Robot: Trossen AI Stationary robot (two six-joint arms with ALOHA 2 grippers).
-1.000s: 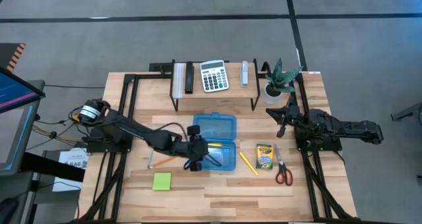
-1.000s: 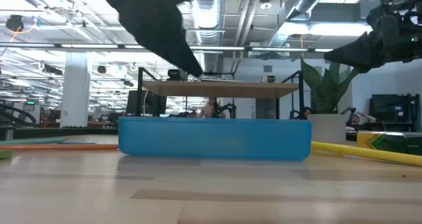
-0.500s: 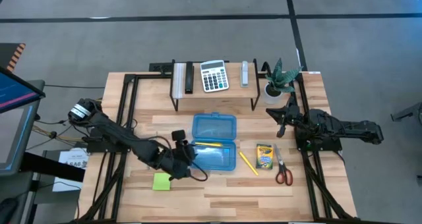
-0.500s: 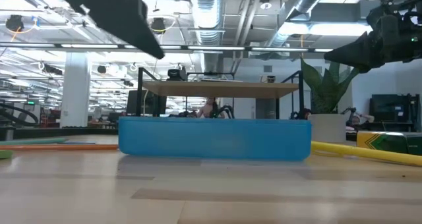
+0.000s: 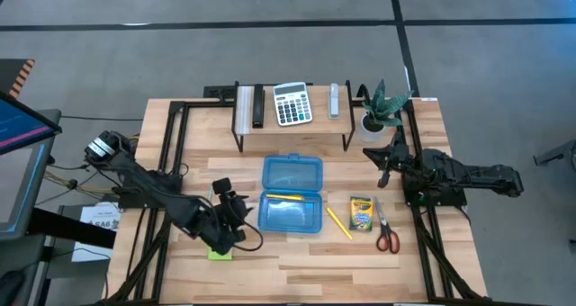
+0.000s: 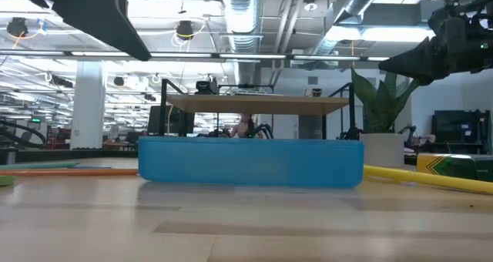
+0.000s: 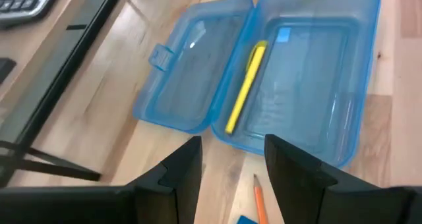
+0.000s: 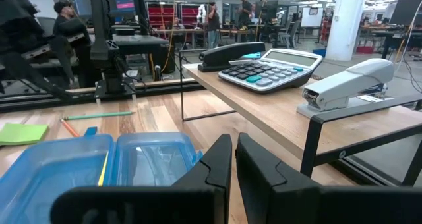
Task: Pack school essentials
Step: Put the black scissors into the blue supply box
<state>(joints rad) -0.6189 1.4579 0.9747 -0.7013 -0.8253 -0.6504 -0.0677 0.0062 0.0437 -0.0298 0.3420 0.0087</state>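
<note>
The blue pencil case [image 5: 292, 194] lies open on the table, and one yellow pencil [image 7: 245, 85] lies inside its base. My left gripper [image 7: 231, 171] is open and hovers left of the case, beyond the lime sticky-note pad [image 5: 219, 251]. An orange pencil [image 7: 259, 197] and the blue eraser [image 7: 246, 219] lie flat below it. A green pencil [image 8: 99, 116] lies farther left. Right of the case lie a second yellow pencil [image 5: 338, 222], the crayon box [image 5: 360, 213] and the red-handled scissors [image 5: 386, 230]. My right gripper [image 8: 233, 168] waits shut near the plant.
A raised shelf [image 5: 292, 124] at the far side carries the calculator [image 5: 291, 103] and a stapler [image 5: 334, 100]. The potted plant [image 5: 378, 109] stands at its right end, beside my right arm [image 5: 450, 173]. Bare wood [image 5: 306, 261] lies along the near edge.
My left gripper has drawn back from the case's left edge toward the table's left and near edges, and now stands beyond the sticky-note pad. In the low view it has risen and moved off left. The yellow pencil stays in the case.
</note>
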